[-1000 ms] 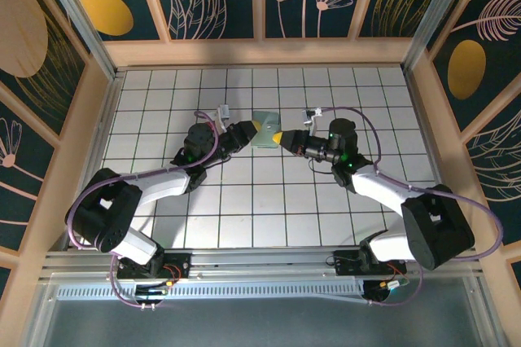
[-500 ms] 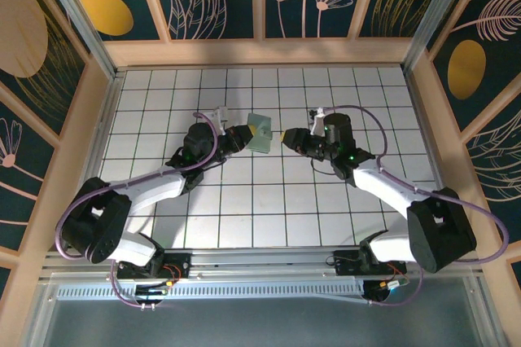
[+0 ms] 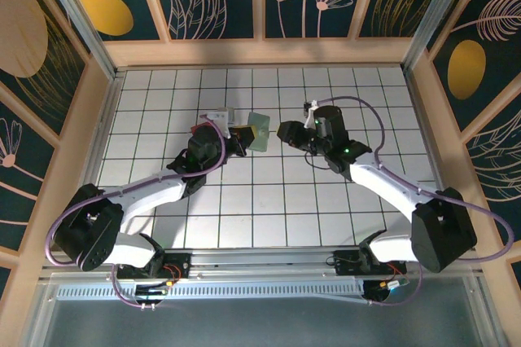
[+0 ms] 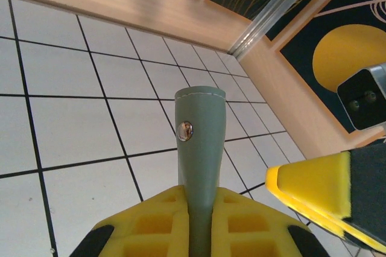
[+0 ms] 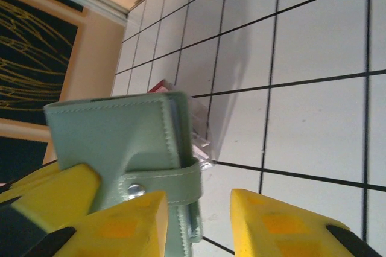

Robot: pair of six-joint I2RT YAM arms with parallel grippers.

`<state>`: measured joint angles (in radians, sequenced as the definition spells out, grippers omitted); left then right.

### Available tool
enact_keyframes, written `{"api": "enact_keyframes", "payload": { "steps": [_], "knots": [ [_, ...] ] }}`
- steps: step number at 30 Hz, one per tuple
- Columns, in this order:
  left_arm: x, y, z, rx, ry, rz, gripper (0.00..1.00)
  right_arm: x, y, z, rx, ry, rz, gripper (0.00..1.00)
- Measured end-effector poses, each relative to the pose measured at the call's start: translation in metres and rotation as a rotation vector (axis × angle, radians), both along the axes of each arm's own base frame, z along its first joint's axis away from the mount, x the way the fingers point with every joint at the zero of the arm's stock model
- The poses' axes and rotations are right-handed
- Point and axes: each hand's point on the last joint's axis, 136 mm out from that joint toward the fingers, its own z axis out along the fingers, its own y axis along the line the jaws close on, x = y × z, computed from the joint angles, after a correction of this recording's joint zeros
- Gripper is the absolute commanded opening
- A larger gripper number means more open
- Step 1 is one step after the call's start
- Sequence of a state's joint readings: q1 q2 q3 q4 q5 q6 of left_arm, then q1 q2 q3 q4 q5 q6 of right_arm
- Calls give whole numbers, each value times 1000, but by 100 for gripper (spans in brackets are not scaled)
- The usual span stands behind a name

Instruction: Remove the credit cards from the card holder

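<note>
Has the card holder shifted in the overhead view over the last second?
Yes. The card holder, clamped in the left gripper, has shifted slightly left against the table grid.

– What sits on the left?
– The card holder [image 5: 114,142], pale green and folded, its strap fastened by a metal snap [image 5: 136,190]. A 3rd yellow pad [image 5: 51,187] presses its lower left corner.
– And the right tool [image 5: 199,195]?
– Its 2 yellow fingers [image 5: 283,227] stand apart at the bottom. The holder's lower right edge shows through the gap, beyond the fingertips.
– Anything behind?
– A clear box [image 5: 202,127] with a red top, partly hidden by the holder, on the white table [image 5: 313,124] with black grid lines.
</note>
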<state>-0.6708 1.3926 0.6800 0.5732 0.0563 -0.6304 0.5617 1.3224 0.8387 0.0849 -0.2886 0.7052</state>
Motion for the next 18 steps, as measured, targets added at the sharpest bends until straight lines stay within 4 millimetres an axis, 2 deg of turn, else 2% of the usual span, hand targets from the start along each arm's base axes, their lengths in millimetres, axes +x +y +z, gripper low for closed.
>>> {"api": "enact_keyframes", "payload": {
  "steps": [10,18],
  "knots": [
    [5,-2,-16,32,19,11,0,-4,16,-14,-9,39,38,33],
    [6,-3,-13,23,10,7,0,-1,31,-8,27,30,81,35]
  ]
}}
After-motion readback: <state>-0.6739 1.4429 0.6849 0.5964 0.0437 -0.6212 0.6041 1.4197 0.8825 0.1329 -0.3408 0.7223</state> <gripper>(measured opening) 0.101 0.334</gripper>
